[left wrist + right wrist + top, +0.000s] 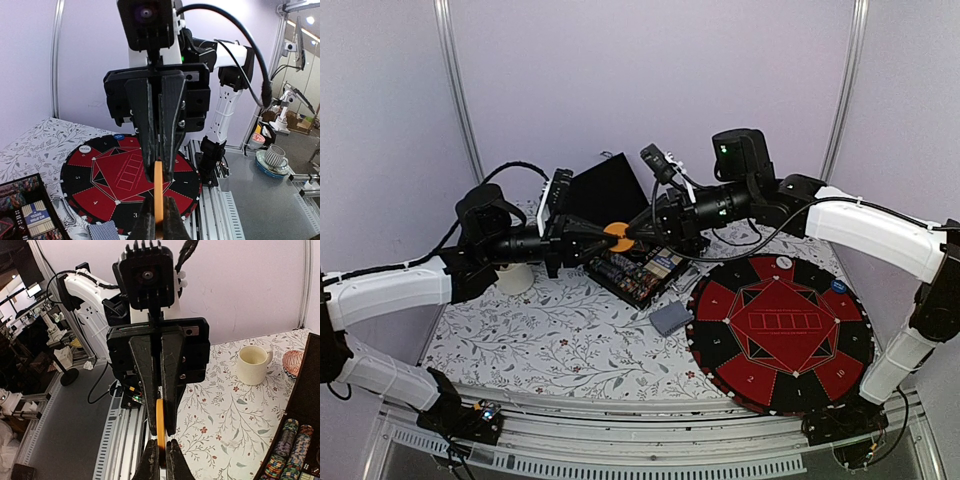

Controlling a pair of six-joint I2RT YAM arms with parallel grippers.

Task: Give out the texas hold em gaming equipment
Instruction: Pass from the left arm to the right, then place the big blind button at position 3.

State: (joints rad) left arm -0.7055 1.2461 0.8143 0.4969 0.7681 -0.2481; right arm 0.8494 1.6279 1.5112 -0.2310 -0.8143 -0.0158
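The left end effector (158,226) and the right end effector (159,464) are both closed on the orange button disc (617,236), tip against tip, above the worktop (550,330). Just below them the poker chips (292,445) sit in their case (635,272). Further right, the round mat (782,330) carries only a white disc (783,263) and a blue disc (838,285). I judge that most of the distributing is left.

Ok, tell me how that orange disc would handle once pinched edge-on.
The orange disc looks thin and rigid, held edge-on without bending, so probably stiff and light. Its smooth faces may slip, since the left pincer and right pincer each catch only a rim. Being round, it would likely roll if dropped on edge.
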